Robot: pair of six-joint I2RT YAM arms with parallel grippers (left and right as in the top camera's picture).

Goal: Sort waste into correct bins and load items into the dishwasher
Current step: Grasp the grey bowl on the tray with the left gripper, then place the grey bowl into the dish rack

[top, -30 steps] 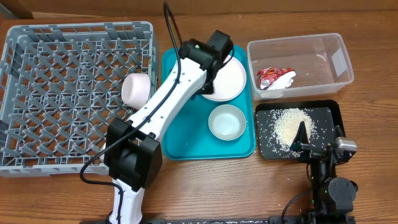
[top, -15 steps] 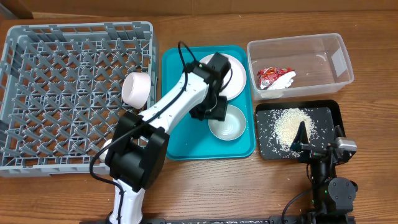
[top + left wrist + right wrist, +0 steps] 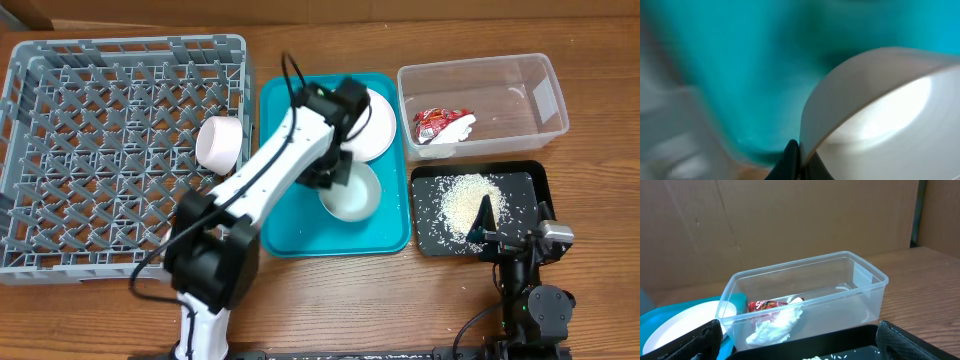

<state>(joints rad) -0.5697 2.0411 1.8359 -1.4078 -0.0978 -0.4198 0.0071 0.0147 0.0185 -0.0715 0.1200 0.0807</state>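
On the teal tray (image 3: 290,225), front half, the left gripper (image 3: 335,172) is clamped on the rim of the small white bowl (image 3: 358,200). I'd lift straight up first so that thin rim pinch doesn't twist, then swing left of the tray to the dish rack (image 3: 100,150). Right of the tray, the right gripper (image 3: 487,222) sits with jaws apart. Wooden desk (image 3: 600,290), cardboard wall (image 3: 790,225) behind.

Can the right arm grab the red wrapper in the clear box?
Probably yes. The clear box is open on top, nothing covers the wrapper, and the right gripper sits open over the black tray, facing it.
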